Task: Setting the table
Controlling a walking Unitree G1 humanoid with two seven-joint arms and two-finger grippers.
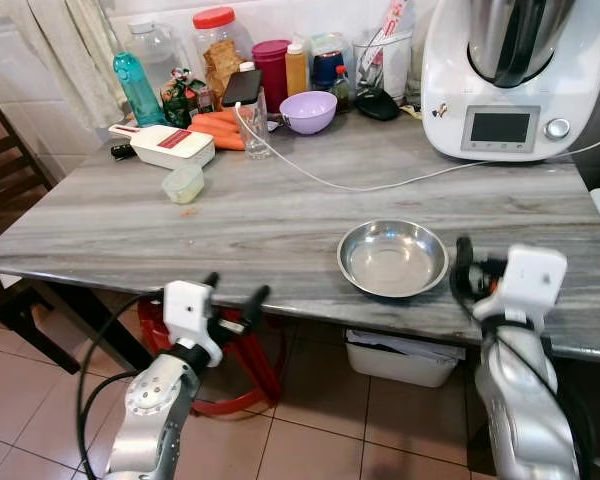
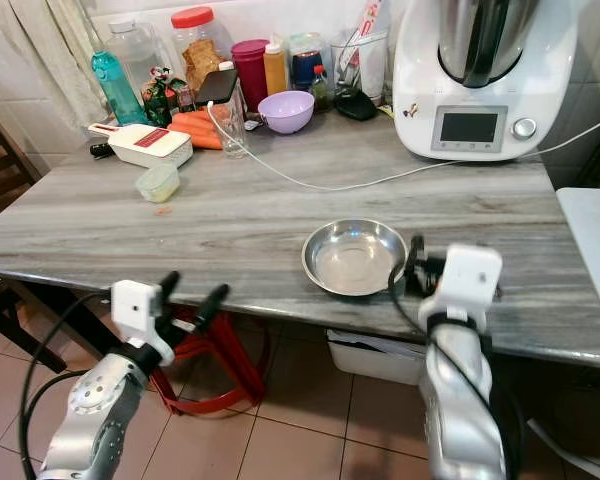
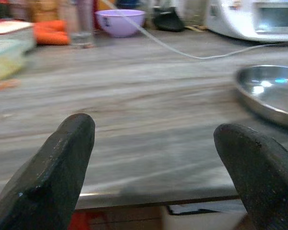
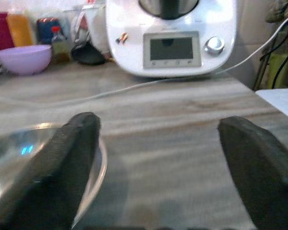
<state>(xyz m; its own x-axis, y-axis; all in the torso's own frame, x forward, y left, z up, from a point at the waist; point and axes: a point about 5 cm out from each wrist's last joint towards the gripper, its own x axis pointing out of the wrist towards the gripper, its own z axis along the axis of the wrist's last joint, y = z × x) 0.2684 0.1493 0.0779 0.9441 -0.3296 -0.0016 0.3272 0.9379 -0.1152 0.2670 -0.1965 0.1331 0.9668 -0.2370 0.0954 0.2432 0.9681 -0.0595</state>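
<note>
Table: a grey wood-grain top point(image 1: 280, 215) filled the middle of the view.
Wall: white tiles point(image 1: 25, 110) ran behind it at 12 o'clock.
Curtain: pale cloth point(image 1: 65, 50) hung at 11 o'clock.
Chair: dark wood point(image 1: 5, 170) stood at 9 o'clock.
Floor: beige tiles point(image 1: 310, 430) lay at 6 o'clock.
Light: even and soft.

Appliance point(image 1: 515, 75): top cut by frame edge. Chair point(image 1: 5, 190): cut at left edge, partly behind table point(image 1: 230, 230). Bin point(image 1: 405, 358) under table: mostly hidden by tabletop. Red stool point(image 1: 242, 375): part hidden behind left gripper point(image 1: 232, 292). Bowl point(image 4: 19, 158): cut at frame edge, part behind gripper finger point(image 4: 62, 163). Jar labels at back: too small to read. Left wrist view: background blurred.
</note>
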